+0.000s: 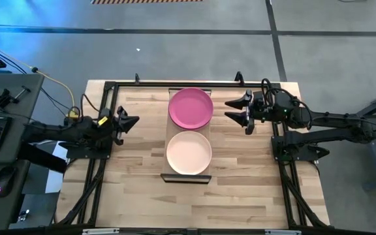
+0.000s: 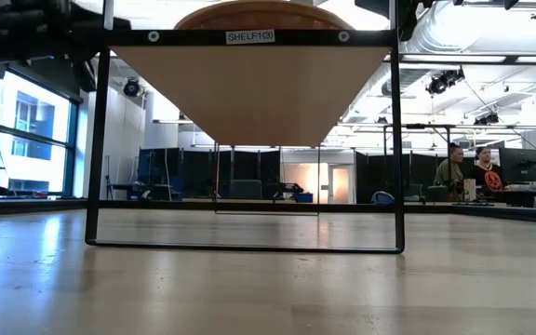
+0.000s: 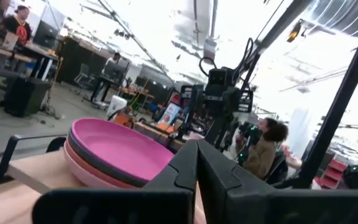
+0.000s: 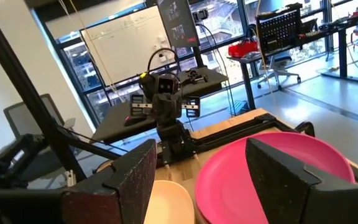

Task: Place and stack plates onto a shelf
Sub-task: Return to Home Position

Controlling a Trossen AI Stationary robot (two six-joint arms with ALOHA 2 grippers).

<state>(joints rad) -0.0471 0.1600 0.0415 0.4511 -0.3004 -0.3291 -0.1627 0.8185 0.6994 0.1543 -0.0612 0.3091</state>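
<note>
A raised shelf (image 1: 187,177) stands in the middle of the table, with a dark frame (image 2: 396,140) under its light-wood board. A magenta plate (image 1: 190,108) tops a stack on the shelf's far half; in the left wrist view pinkish plates (image 3: 82,169) show under the magenta plate (image 3: 120,149). A cream plate (image 1: 188,152) lies on the near half. My left gripper (image 1: 126,123) hovers shut to the left of the shelf. My right gripper (image 1: 243,109) hovers open to the right of the magenta plate (image 4: 272,177), touching nothing.
The shelf's dark legs stand on the tabletop around its board. Black rails (image 1: 175,83) run along the table's edges, and the arm mounts stand at the left and right sides. Bare wood lies on both sides of the shelf. People sit far behind in the room (image 2: 477,172).
</note>
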